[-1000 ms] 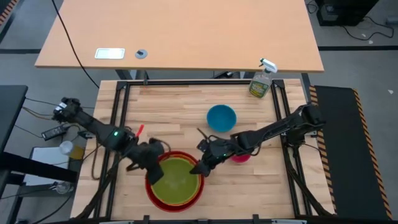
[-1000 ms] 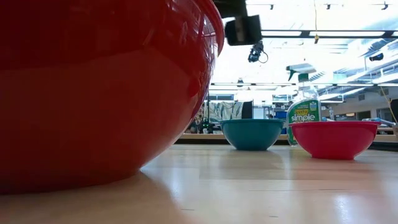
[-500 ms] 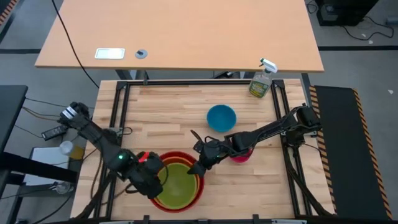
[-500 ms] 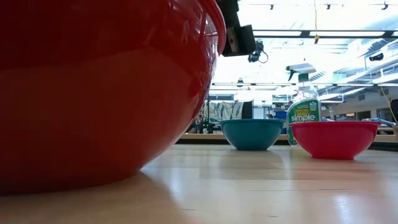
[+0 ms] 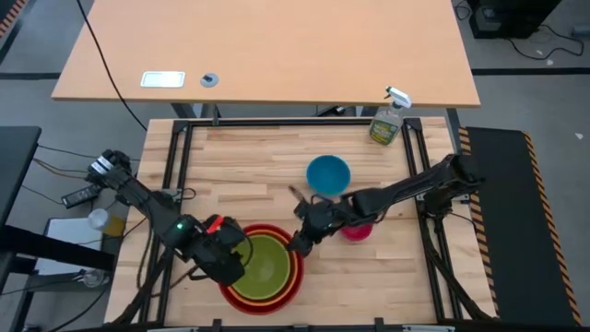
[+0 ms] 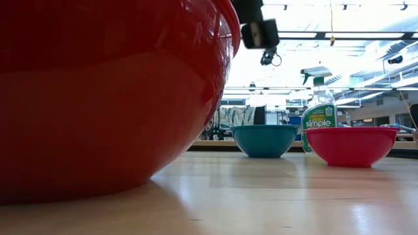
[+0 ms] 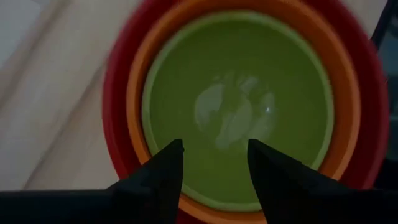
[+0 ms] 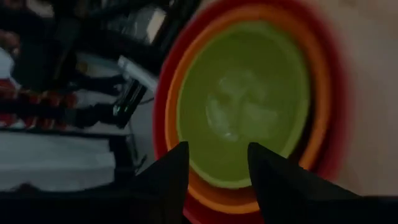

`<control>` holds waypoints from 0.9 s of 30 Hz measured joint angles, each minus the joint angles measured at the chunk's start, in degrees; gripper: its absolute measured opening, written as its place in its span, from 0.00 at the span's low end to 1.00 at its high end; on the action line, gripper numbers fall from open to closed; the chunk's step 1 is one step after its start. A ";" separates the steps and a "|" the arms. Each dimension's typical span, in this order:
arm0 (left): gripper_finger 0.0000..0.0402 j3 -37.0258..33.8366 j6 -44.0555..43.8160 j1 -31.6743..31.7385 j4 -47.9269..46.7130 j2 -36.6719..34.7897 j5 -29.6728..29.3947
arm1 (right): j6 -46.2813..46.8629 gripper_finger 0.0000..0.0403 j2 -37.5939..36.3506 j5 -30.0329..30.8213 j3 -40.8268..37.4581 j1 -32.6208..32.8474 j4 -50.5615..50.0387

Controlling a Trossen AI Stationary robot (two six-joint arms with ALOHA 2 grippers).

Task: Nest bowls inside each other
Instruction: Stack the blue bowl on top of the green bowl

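The red bowl (image 5: 261,305) stands near the table's front edge with the orange bowl (image 7: 135,93) inside it and the lime green bowl (image 5: 267,269) inside that. My left gripper (image 5: 240,261) hovers open over the stack's left rim, its fingers (image 7: 174,155) above the green bowl (image 7: 242,106). My right gripper (image 5: 297,245) hangs open over the stack's right rim, looking down on the green bowl (image 8: 249,106). The blue bowl (image 5: 328,174) and the magenta-pink bowl (image 5: 359,231) rest on their bases farther back.
A spray bottle (image 5: 387,120) stands at the table's far right corner. In the low view the red bowl (image 6: 98,98) fills the left side, with the blue bowl (image 6: 264,140), the pink bowl (image 6: 351,145) and the bottle (image 6: 319,114) behind. Bare wood lies at the far left.
My left gripper has moved down a little, turning as it went, and now stands over the stack's left rim. The three nested bowls have stayed in place.
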 joint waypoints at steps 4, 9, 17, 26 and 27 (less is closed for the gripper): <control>0.45 -0.13 6.08 1.75 1.69 2.46 2.59 | -3.57 0.42 -2.04 0.74 -0.01 -1.73 -10.61; 0.45 -0.28 13.21 3.42 3.73 8.57 5.74 | -5.73 0.42 -4.79 1.04 -0.13 -3.24 -22.39; 0.45 -0.33 15.66 6.13 7.24 7.09 4.72 | -10.03 0.42 -11.00 11.82 -0.60 -6.53 -40.29; 0.45 -0.17 19.33 12.79 8.77 1.91 3.09 | -10.05 0.42 -16.18 13.12 -10.85 -14.48 -42.74; 0.45 -0.17 19.33 13.25 8.79 1.55 3.09 | -9.81 0.42 -17.05 13.13 -12.39 -15.46 -42.30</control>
